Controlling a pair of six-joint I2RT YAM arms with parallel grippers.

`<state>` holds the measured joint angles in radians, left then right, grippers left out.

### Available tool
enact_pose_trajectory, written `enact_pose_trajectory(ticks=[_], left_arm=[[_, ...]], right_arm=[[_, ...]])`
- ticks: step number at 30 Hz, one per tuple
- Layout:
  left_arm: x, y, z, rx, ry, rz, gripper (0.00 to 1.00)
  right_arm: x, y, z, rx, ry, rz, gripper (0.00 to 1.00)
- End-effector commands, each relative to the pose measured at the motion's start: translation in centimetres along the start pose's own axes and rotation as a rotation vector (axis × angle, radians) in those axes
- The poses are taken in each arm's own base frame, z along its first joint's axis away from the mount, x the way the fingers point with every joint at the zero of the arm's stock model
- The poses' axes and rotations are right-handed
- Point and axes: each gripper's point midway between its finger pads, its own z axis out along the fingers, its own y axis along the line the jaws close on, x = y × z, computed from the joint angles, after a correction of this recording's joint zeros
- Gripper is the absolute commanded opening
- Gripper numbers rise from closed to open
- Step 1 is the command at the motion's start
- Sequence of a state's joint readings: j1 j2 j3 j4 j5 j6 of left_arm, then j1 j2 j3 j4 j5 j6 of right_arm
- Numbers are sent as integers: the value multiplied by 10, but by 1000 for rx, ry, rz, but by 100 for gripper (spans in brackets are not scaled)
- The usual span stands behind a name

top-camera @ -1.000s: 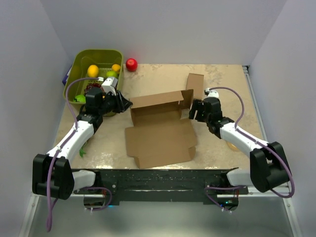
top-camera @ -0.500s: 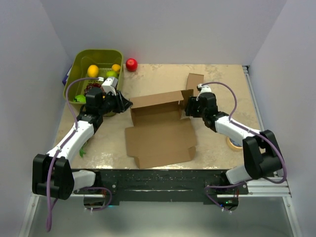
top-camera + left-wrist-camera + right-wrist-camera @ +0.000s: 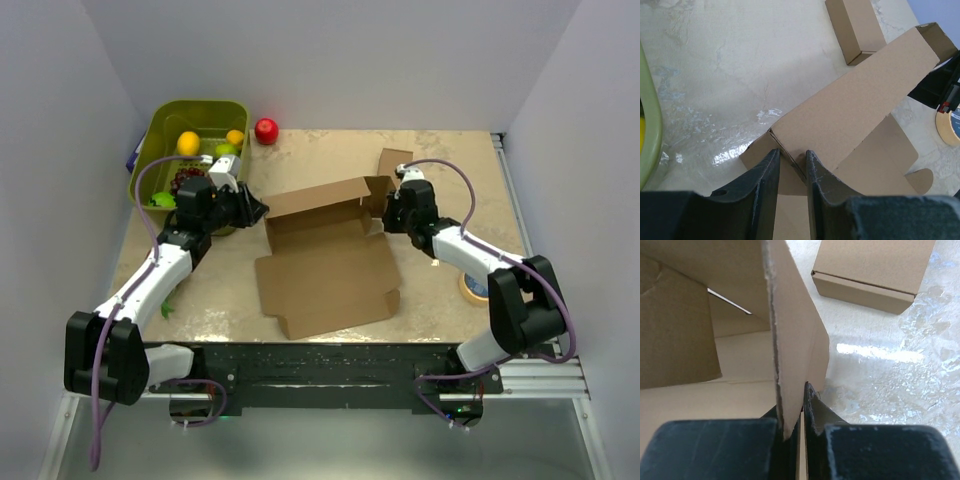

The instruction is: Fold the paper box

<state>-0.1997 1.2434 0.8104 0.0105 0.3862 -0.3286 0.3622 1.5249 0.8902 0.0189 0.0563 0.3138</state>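
Observation:
The paper box [image 3: 325, 275] lies open in the middle of the table, its back wall raised and its front panel flat. My left gripper [image 3: 258, 210] is at the wall's left end. In the left wrist view its fingers [image 3: 791, 160] straddle the corner of the paper box [image 3: 855, 110] and press on the cardboard there. My right gripper [image 3: 385, 210] is at the wall's right end. In the right wrist view it [image 3: 801, 395] is shut on the upright side flap of the paper box [image 3: 795, 330].
A smaller brown cardboard box [image 3: 393, 168] lies just behind the right gripper. A green bin [image 3: 160, 125] with fruit stands at the back left, with a red apple [image 3: 266, 130] beside it. A tape roll [image 3: 472, 290] lies near the right arm.
My right gripper has moved left to the box's right end flap and closed on it. The flat front panel has shifted slightly. The left arm has stayed where it was.

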Motion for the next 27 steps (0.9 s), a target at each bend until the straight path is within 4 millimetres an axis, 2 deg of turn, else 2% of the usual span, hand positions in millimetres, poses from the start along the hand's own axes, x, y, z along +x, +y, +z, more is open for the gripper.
enact_pose_trajectory(ticks=[1, 4, 7, 9, 10, 14, 15, 16, 18, 19, 20, 21, 22, 23, 25, 26, 27], left_arm=[[53, 20, 0, -95, 183, 6, 30], [54, 18, 1, -91, 191, 12, 30], [54, 16, 2, -91, 193, 22, 30], [49, 18, 2, -111, 180, 43, 32], [38, 16, 0, -115, 151, 60, 41], [-5, 22, -8, -194, 30, 138, 62], [-14, 20, -10, -195, 6, 147, 65], [-33, 13, -12, -188, -31, 158, 69], [-54, 5, -15, -218, -72, 208, 72], [-75, -1, -19, -241, -104, 231, 77], [-89, 5, -24, -307, -131, 257, 78], [-98, -1, -27, -318, -147, 273, 79], [-117, -9, -34, -330, -183, 284, 80], [-125, -8, -40, -374, -206, 294, 81], [-136, -30, -49, -357, -266, 314, 81], [-137, -34, -53, -370, -286, 315, 80], [-132, -51, -52, -339, -290, 326, 80]], right_arm=[[-36, 47, -18, -158, -84, 27, 0], [-36, 62, -22, -197, -89, 38, 0], [-34, 63, -20, -180, -92, 71, 0], [-32, 56, -16, -133, -84, 92, 0], [-31, 53, -16, -119, -81, 94, 0], [-24, 42, -16, -70, -61, 62, 0], [-15, 37, -18, -49, -29, 51, 0], [-15, 36, -21, -49, -29, 43, 0], [-8, 32, -25, -41, -9, 18, 0], [-8, 32, -28, -45, -11, 12, 0], [-7, 32, -30, -47, -10, -2, 0], [-4, 30, -31, -45, 0, -8, 0], [-5, 28, -32, -36, -1, -9, 0], [-5, 28, -34, -36, -3, -18, 0], [-6, 27, -36, -32, -3, -18, 0], [-7, 26, -37, -27, -5, -17, 0], [-7, 25, -37, -21, -4, -16, 0]])
